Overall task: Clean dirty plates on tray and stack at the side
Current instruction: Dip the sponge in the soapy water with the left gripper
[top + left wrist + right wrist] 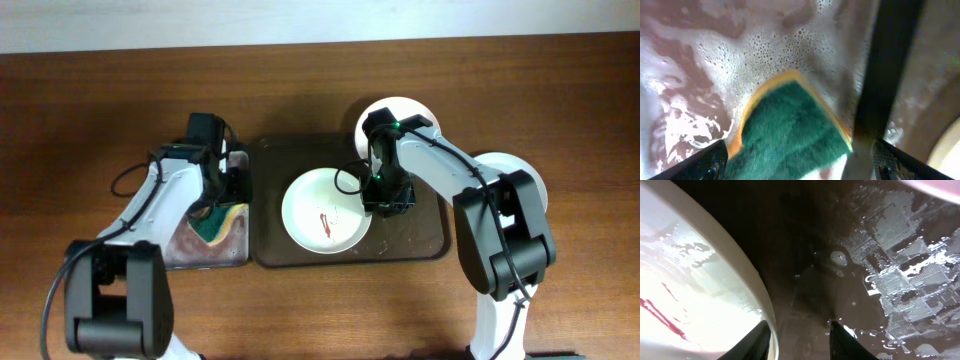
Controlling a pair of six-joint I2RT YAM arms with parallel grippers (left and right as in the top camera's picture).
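1. The left gripper (pixel 800 167) hangs over the small reddish-brown tray (pixel 185 252) of foamy water; its jaws are spread wide on either side of the green-and-yellow scouring sponge (pixel 790 130), which lies in the suds ungripped; if the jaws close too high or off-centre, the sodden sponge would likely squash out sideways, or be caught by one corner and drop on the way across.
2. The right gripper (pixel 800 340) sits low over the large dark brown rectangular tray (pixel 420 245); its jaws are partly apart with nothing clamped between them; one finger (pixel 757 341) stands right at the rim of the round white plate with a red sauce streak (pixel 305 200), the other over the wet tray floor.
3. That plate lies in the middle of the brown tray, unwiped; the tray floor is beaded with water, so a nudge from the finger could slide the plate; unsteadied, it may spin or ride up the tray rim under scrubbing.
4. A dripping sponge would trail suds over the brown wooden table (pixel 100 100); more water would also make the plate slippery to lift.
5. Two more plates are in view: a round white plate overlapping the tray's far edge (pixel 405 106) and a pale round plate on the right (pixel 528 172), partly under the right arm; a wide swing could knock either.
6. No brand, label or writing is readable in any view.
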